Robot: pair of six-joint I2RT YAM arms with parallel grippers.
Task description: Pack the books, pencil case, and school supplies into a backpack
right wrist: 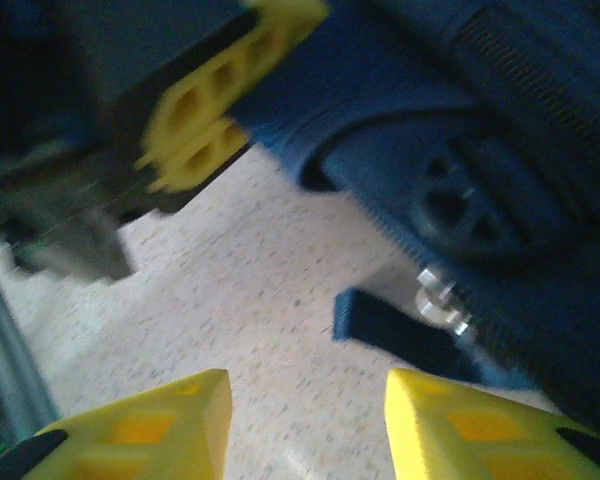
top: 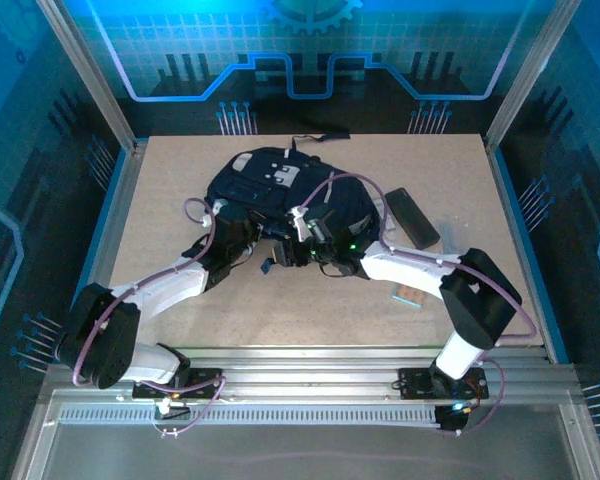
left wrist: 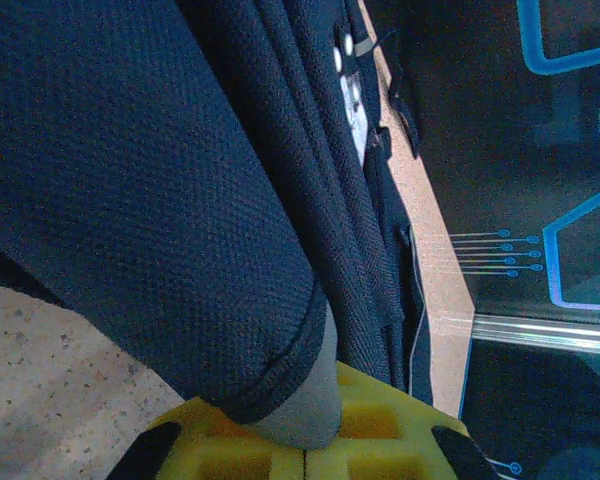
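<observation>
Evidently barely underway: the left end effector (left wrist: 305,440) clamps the backpack (left wrist: 130,180) by its fabric edge. The right end effector (right wrist: 305,420) gapes empty beside it. The pencil case (top: 412,217) and tan pad (top: 410,296) lie unpacked on the bench (top: 280,320), to that end effector's right.

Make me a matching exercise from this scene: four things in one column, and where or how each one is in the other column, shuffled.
Things:
1. left gripper
2. right gripper
3. pencil case
4. tan pad

States:
A. open over bare table
B. lying beyond the right forearm, close to the backpack
C. shut on the backpack's fabric
D. lying on the near side of the right forearm

Pairs: 1-C, 2-A, 3-B, 4-D
</observation>
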